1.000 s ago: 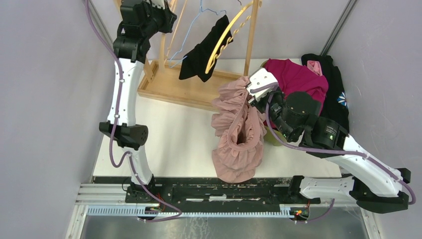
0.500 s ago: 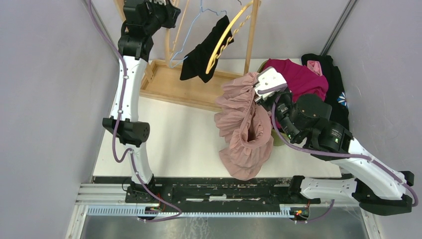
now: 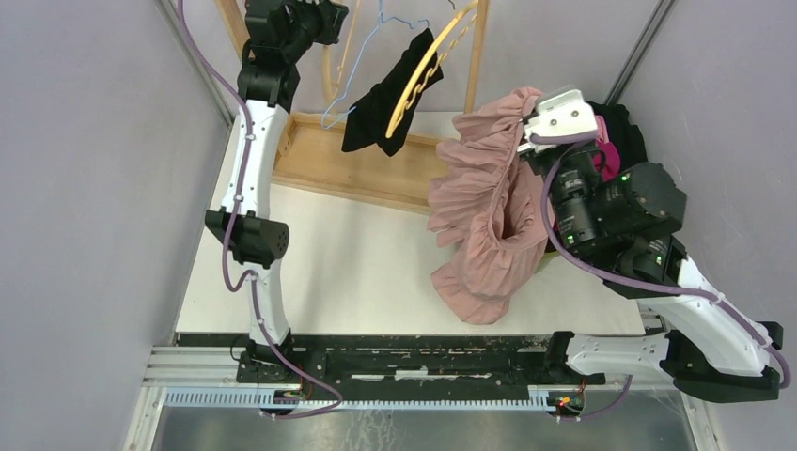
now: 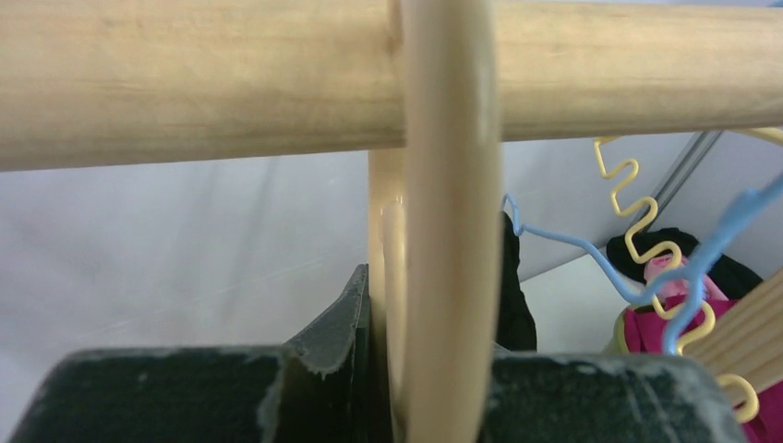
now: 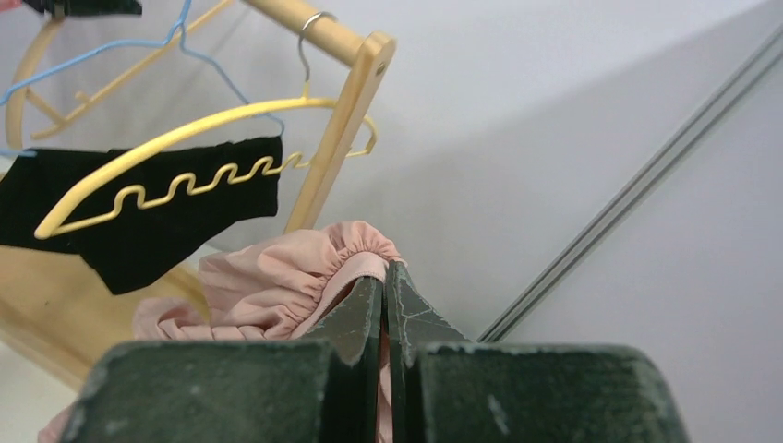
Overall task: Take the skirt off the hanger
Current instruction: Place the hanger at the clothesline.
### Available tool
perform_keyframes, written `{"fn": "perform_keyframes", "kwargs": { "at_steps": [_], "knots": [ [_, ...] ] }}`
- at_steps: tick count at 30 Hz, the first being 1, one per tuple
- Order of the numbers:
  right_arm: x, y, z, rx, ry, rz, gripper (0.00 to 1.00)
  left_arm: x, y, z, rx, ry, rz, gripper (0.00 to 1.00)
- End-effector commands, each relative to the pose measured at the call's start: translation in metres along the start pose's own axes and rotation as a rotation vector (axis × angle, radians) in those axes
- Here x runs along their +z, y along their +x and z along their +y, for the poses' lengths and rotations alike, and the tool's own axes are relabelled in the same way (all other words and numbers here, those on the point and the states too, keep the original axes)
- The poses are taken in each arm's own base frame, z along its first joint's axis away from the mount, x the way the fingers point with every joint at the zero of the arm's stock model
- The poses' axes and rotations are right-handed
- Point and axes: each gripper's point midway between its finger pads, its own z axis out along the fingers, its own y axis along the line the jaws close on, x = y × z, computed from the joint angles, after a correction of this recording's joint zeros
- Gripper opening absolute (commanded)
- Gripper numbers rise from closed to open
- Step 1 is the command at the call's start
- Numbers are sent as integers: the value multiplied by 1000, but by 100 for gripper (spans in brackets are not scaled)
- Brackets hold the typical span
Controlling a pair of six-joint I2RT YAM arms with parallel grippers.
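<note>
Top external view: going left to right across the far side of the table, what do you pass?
Left gripper → black garment → yellow hanger → pink skirt → dark clothes pile.

The left arm (image 3: 246, 160) stretches upward and far back, its gripper (image 4: 389, 318) clamped on a pale curved wooden hanger (image 4: 445, 231). The right arm (image 3: 697, 303) is bent with its wrist high, its gripper (image 5: 384, 281) pinching a pink ruffled fabric skirt (image 5: 277, 277).
</note>
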Motion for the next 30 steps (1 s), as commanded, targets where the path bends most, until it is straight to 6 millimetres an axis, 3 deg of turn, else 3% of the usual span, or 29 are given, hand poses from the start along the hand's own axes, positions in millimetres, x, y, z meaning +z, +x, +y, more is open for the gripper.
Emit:
{"fn": "perform_keyframes", "kwargs": {
  "at_steps": [1, 8, 13, 20, 30],
  "knots": [
    [-2, -35, -45, 55, 114, -72, 1, 10, -31, -4, -33, 33, -138, 3],
    [-7, -60, -76, 62, 165, -126, 1, 14, -33, 6, -43, 21, -164, 3],
    [-7, -69, -86, 39, 181, -134, 1, 16, -39, 12, -55, 11, -198, 3],
    [-9, -63, -86, 26, 181, -114, 1, 31, -34, 12, -110, 36, -246, 3],
    [-18, -52, -91, 33, 189, -109, 1, 44, -5, 16, -73, -5, -184, 4]
  ]
}}
